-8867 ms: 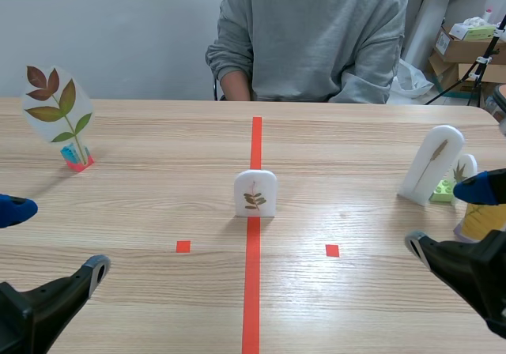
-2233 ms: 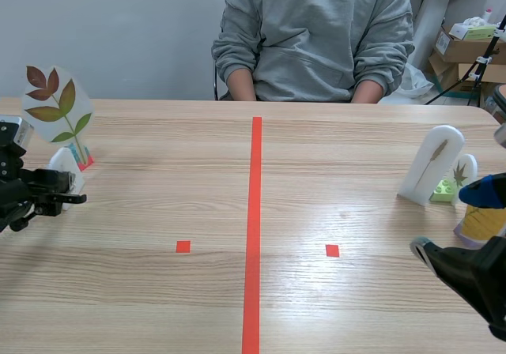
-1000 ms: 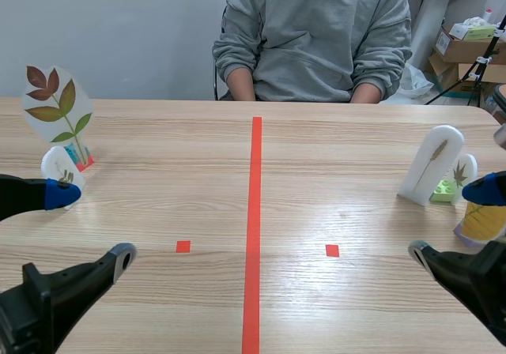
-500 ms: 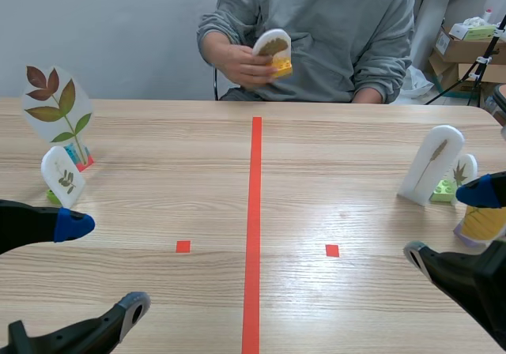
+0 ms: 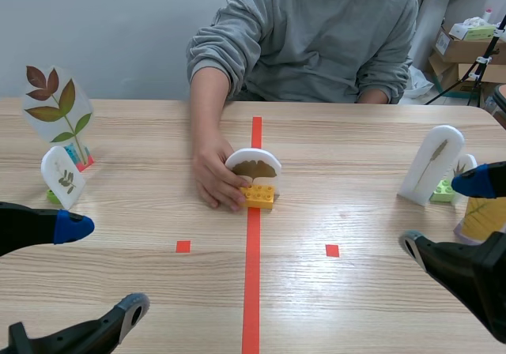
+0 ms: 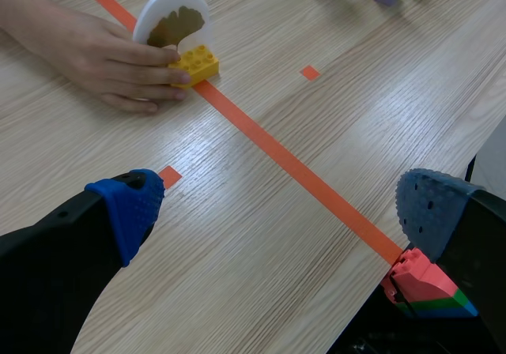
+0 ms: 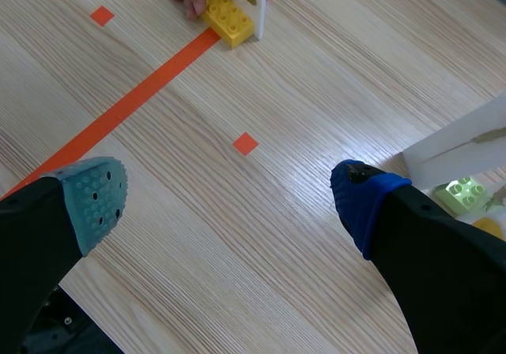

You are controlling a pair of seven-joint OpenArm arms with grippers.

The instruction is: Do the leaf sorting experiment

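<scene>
A white arched card with a brown leaf [image 5: 253, 167] stands on a yellow brick [image 5: 258, 196] on the red centre line. A person's hand [image 5: 212, 177] holds it from the left. The left wrist view shows the same card [image 6: 170, 24], brick [image 6: 194, 62] and hand [image 6: 99, 54] far ahead of my left gripper [image 6: 278, 206]. In the right wrist view the brick [image 7: 229, 18] lies well ahead of my right gripper [image 7: 229, 194]. Both grippers are open and hold nothing, low at the near edge: left gripper [image 5: 101, 267], right gripper [image 5: 448, 213].
At the far left stand a large clear leaf sign [image 5: 57, 105] and a small white leaf card [image 5: 62, 177]. At the right stand a tall white card [image 5: 431, 164], a smaller card [image 5: 466, 167], a green brick [image 5: 443, 190] and a yellow card [image 5: 482, 220].
The person lowered the card on the yellow brick from chest height onto the centre line. Before that my left arm drew back from the small card at the left.
</scene>
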